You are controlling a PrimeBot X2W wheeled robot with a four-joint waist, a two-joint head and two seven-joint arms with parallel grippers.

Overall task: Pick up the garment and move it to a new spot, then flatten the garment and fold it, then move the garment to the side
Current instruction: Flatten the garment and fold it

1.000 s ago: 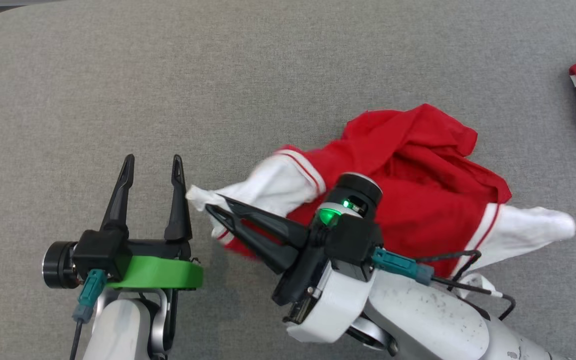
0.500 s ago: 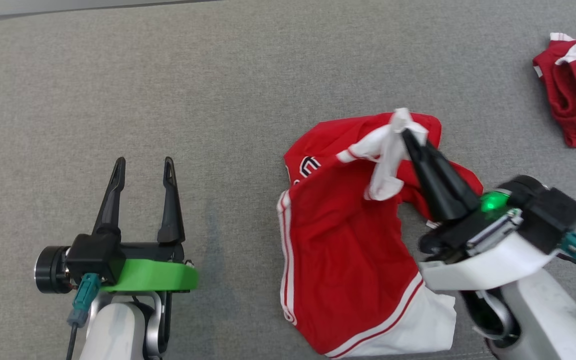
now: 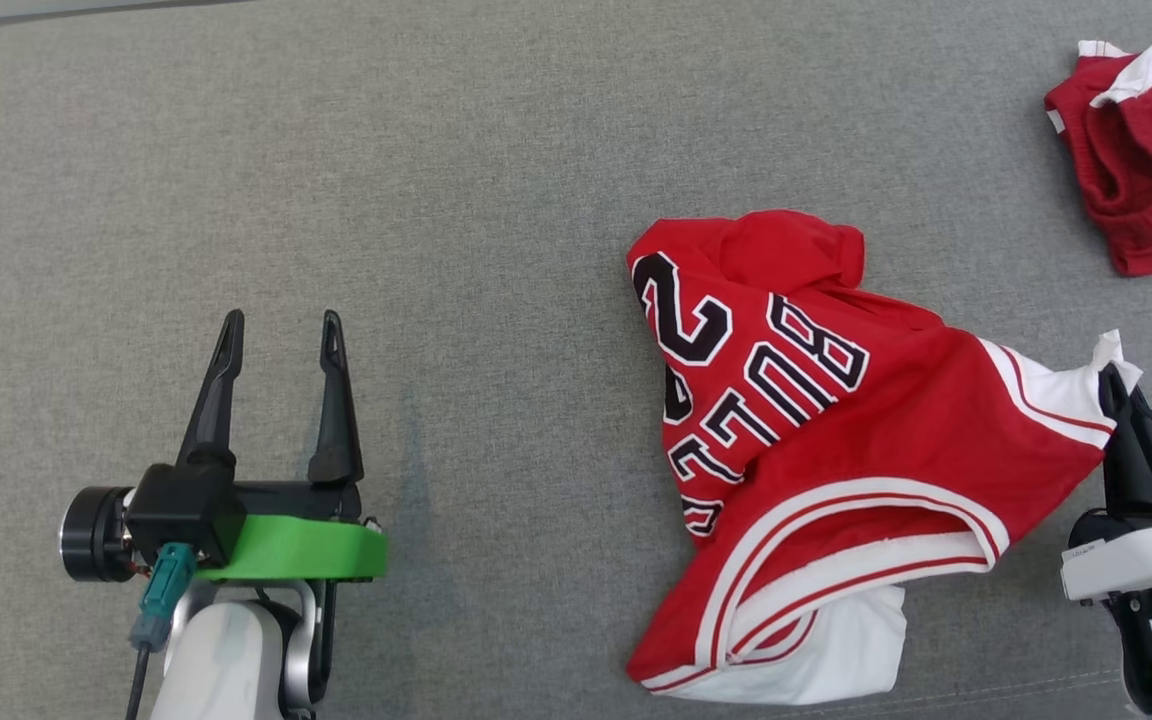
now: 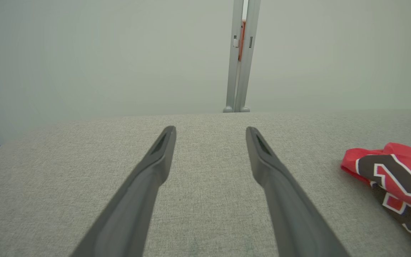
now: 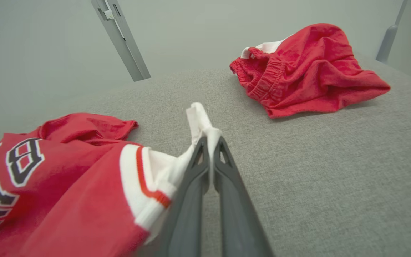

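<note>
The garment (image 3: 836, 430) is laid crumpled on the counter (image 3: 436, 180), its white edge clamped in the right tool (image 3: 1114, 378). The left tool (image 3: 279, 328) is seen released, well apart. Relocation is judged in hand; next, spreading flat is called for.

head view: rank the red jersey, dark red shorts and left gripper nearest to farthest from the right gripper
1. red jersey: its white trim is pinched in the jaws of the right gripper, the body spreading to its left.
2. dark red shorts: upper right corner, apart from it.
3. left gripper: far across at lower left.
</note>
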